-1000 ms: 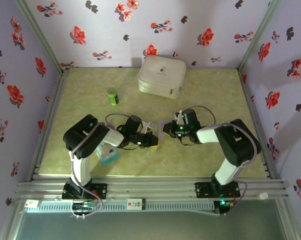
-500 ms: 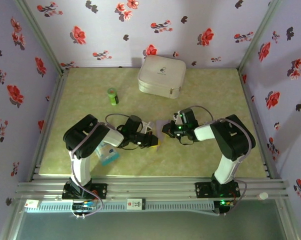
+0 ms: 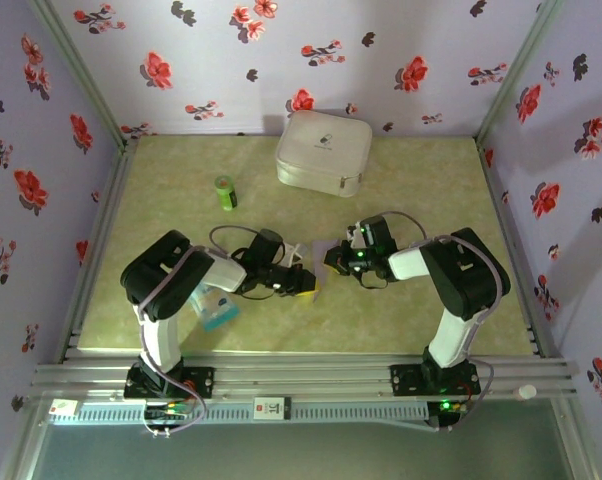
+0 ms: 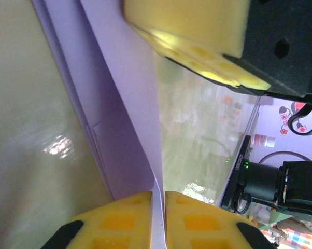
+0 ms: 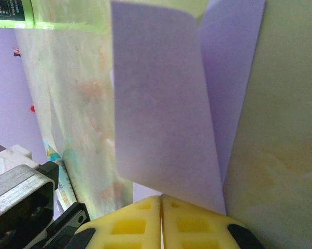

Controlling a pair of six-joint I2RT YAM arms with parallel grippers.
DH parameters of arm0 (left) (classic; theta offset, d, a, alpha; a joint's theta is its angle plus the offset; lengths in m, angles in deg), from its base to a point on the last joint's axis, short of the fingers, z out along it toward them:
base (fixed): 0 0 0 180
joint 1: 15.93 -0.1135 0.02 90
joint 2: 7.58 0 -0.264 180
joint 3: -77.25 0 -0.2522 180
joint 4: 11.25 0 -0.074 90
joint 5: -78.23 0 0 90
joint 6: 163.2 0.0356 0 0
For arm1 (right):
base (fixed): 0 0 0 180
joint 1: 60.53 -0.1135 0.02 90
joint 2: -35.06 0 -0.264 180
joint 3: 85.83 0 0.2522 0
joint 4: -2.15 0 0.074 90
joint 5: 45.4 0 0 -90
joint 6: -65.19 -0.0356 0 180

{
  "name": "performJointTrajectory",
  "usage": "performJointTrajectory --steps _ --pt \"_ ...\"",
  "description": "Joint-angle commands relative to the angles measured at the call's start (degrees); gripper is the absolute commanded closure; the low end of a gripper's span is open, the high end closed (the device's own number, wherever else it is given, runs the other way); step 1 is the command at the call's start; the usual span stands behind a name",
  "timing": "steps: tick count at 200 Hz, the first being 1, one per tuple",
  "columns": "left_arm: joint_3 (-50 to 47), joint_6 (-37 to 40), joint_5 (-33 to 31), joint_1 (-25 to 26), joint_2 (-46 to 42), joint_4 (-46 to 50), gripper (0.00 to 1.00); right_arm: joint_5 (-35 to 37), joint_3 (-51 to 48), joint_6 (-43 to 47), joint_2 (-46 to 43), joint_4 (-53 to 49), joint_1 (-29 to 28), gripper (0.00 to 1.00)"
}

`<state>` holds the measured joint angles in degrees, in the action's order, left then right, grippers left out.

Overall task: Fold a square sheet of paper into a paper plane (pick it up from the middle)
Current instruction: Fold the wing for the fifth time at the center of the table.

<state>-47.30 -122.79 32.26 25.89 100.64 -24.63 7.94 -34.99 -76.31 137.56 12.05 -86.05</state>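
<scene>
While left pincer (image 4: 158, 220) pinches the lavender paper (image 4: 126, 93), right pincer (image 5: 161, 213) pressed together beside it; white case (image 3: 323, 150) closed, contents hidden.

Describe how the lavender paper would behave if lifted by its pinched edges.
Likely floppy: the lavender paper curves and stands in loose flaps above the right fingers. Probably very light and easily creased, since it is thin enough to sit in the slim gap between the left fingers. Its folds may spring open, as the flaps stand apart rather than flat.
</scene>
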Motion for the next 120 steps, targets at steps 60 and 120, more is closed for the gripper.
performJointTrajectory --steps 60,120 --pt "-0.03 6.36 1.40 0.72 -1.51 15.67 0.94 7.00 0.38 1.32 1.93 -7.71 -0.94 0.91" --pt "0.53 8.85 1.41 1.24 -2.01 19.90 0.89 7.72 0.72 1.75 1.92 -9.45 -1.11 0.91"
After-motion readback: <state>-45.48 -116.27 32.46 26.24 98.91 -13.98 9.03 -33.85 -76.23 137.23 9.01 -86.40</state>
